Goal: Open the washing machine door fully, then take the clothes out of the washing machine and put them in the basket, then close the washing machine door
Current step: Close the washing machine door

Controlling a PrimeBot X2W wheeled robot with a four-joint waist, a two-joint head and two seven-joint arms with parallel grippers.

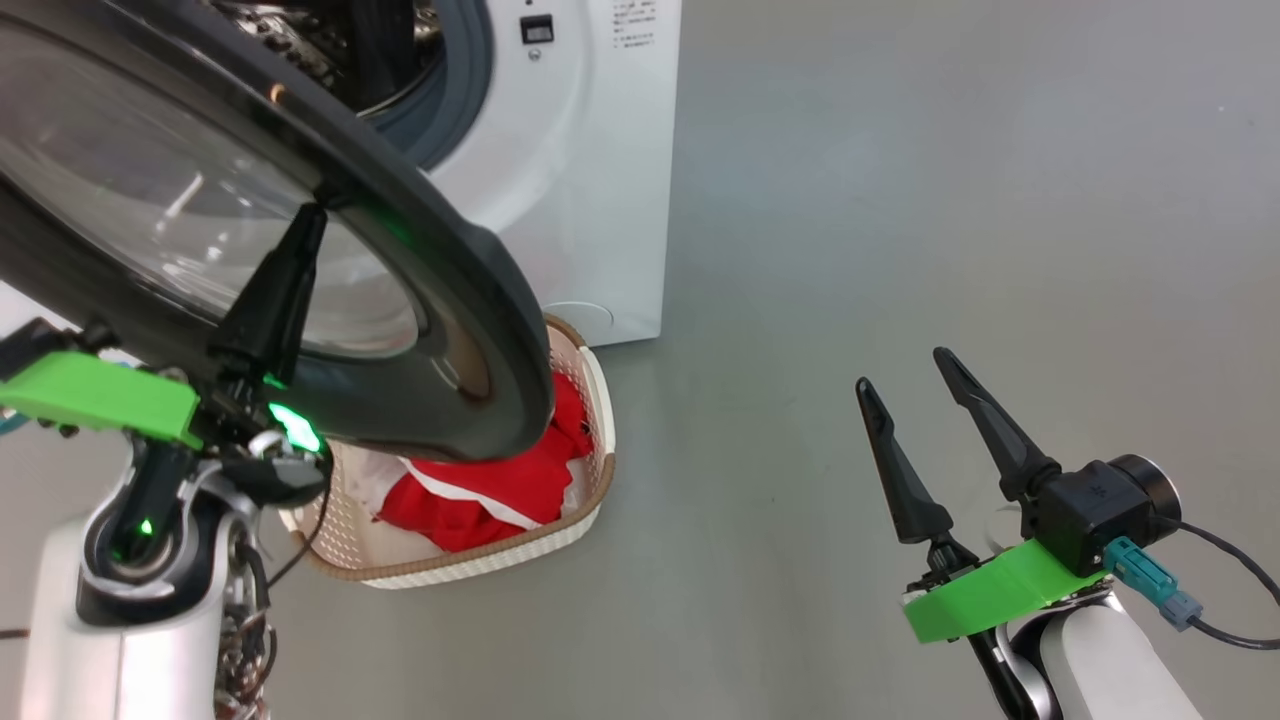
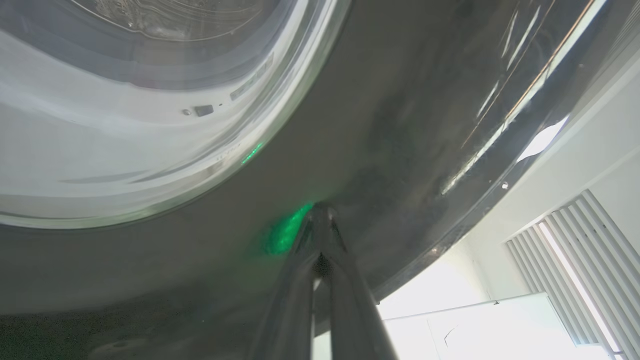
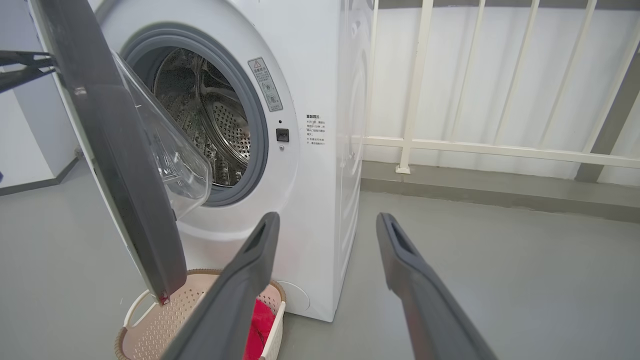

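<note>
Touching the door (image 1: 480,300) on its outer face, the left gripper (image 1: 310,222) has its two fingers clenched together with nothing between them. The tips rest on the glossy black rim just beside the glass window. The door stands part open, swung out to the left of the drum mouth of the washer (image 1: 590,200). In the right wrist view its clear bowl bulges back toward the steel drum (image 3: 220,125) and the grey seal (image 3: 257,145). The door stands between the left gripper and the drum mouth.

The basket (image 1: 450,565) sits on the grey floor (image 1: 900,200) just in front of the washer, near its lower front corner. The clothes (image 1: 480,500) lie inside it, red with a white stripe and a white part to the left. In the head view the door's lower edge hangs over the basket, hiding its far side and some of the clothes.

The right gripper (image 1: 902,372) hovers over bare floor, well apart from washer and basket, jaws released wide and holding nothing. In its wrist view one of its own fingers crosses the basket and covers much of the red fabric. Beyond the washer's side a white railing (image 3: 415,75) runs along the wall.
</note>
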